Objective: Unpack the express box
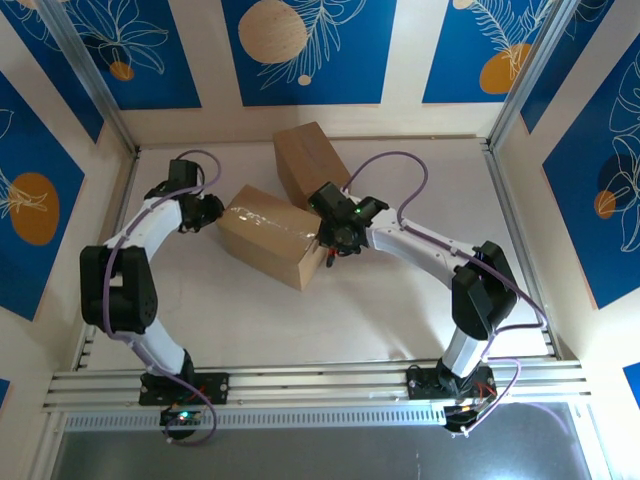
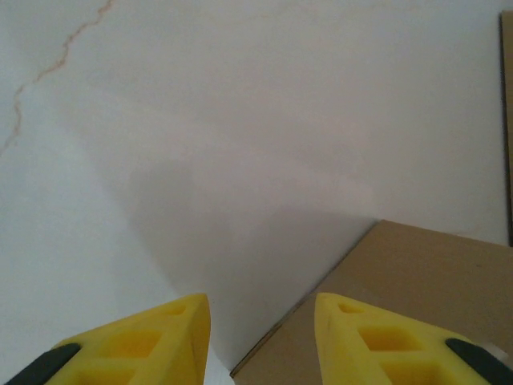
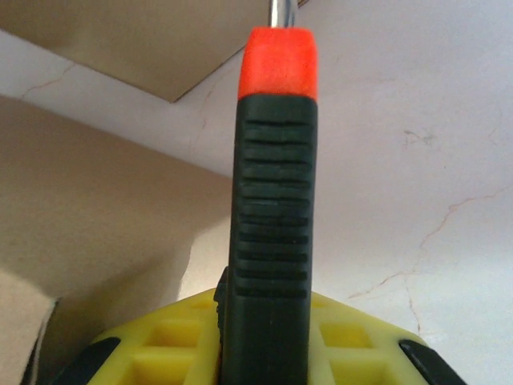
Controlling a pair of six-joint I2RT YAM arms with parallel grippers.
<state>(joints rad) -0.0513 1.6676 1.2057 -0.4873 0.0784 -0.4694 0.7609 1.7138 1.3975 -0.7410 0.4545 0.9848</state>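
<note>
Count: 2 arms, 2 cardboard boxes, 1 hand tool.

Left gripper [image 1: 208, 212] is above the table [image 1: 400, 310], just beside the left end of the taped box [image 1: 268, 236]. In the left wrist view its yellow fingers [image 2: 152, 341] stand partly apart with bare table and part of a box showing between them. A box corner lies under the right-hand finger; can't tell if they touch.

The taped box is mid-table, skewed, with clear tape along the top seam and the flaps closed. Contents hidden.

The second box [image 1: 308, 160] is behind it and to the right, near the back wall. Its near corner is right by the taped box, and it is also closed, contents hidden.

Right gripper [image 1: 335, 238] is at the right end of the taped box, by its top edge. Its jaws are clamped on the tool [image 3: 272, 200]: black ribbed handle, orange-red cap, metal shaft beyond the cap. The handle stands between the yellow fingers [image 3: 160, 341], with cardboard to the left and upper left.
</note>
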